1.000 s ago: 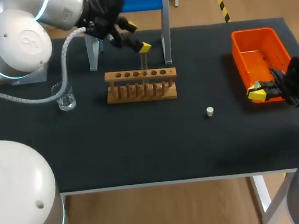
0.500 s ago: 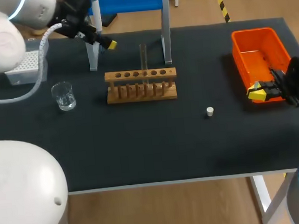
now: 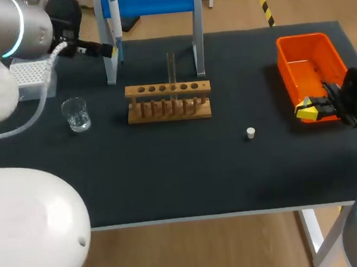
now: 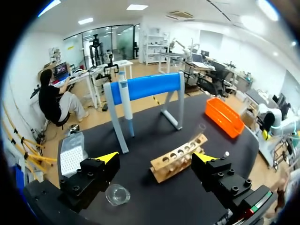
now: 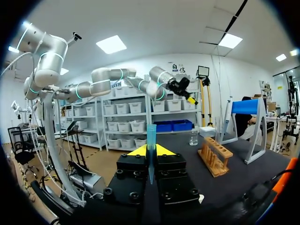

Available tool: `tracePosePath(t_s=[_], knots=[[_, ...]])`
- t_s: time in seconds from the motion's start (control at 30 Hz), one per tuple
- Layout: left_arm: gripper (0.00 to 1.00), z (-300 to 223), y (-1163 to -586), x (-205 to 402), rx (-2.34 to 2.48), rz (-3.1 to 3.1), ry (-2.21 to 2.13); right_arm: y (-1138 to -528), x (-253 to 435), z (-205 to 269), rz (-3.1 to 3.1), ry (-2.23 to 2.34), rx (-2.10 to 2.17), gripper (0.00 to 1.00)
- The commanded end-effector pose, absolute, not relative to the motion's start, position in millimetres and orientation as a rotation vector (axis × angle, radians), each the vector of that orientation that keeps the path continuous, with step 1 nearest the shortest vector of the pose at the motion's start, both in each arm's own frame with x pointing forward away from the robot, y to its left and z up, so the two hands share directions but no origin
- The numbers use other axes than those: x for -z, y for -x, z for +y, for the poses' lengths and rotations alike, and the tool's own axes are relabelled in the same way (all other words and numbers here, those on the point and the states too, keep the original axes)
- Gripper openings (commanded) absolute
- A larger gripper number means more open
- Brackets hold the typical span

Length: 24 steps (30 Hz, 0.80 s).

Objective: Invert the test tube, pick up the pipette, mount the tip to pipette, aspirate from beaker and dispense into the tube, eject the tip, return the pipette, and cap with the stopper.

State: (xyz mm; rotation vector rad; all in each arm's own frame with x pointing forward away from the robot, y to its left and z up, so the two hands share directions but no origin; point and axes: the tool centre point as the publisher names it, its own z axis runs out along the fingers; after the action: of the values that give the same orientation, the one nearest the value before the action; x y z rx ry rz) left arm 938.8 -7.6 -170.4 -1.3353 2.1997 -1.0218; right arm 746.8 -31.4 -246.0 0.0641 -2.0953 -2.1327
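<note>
A clear test tube [image 3: 171,67] stands upright in the wooden rack [image 3: 168,101]. The pipette [image 3: 112,9] hangs on the blue stand [image 3: 154,0], seen too as the pipette [image 4: 125,100] ahead of my left gripper [image 4: 156,159], whose fingers are open and hold nothing. In the head view my left gripper [image 3: 105,49] hovers beside the stand's left leg. My right gripper [image 3: 306,110] rests at the orange bin's near end, and up close the right gripper [image 5: 151,152] is shut on a blue pipette tip [image 5: 151,138]. A glass beaker [image 3: 77,114] is left of the rack. The white stopper [image 3: 250,133] lies in front.
An orange bin [image 3: 308,59] sits at the right of the black table. A grey tip box [image 3: 32,74] stands at the back left, behind the beaker. The stand's legs [image 3: 199,44] rise just behind the rack.
My left arm has swung left and back, away from the test tube to the stand's left leg. The tube stays in the rack. The right arm has not moved.
</note>
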Motion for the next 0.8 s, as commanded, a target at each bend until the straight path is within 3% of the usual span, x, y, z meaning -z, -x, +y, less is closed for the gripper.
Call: tracePosePath(t_s=[0.03, 0.8], knots=[[1.00, -14, -943, 179, 0.931, 2.061, 1.389, -746, 246, -32, -2.097, -0.064, 2.132, 0.00], [1.00, -22, -963, 188, 0.796, 1.980, 1.408, -746, 246, -32, -2.097, -0.064, 2.132, 0.00]])
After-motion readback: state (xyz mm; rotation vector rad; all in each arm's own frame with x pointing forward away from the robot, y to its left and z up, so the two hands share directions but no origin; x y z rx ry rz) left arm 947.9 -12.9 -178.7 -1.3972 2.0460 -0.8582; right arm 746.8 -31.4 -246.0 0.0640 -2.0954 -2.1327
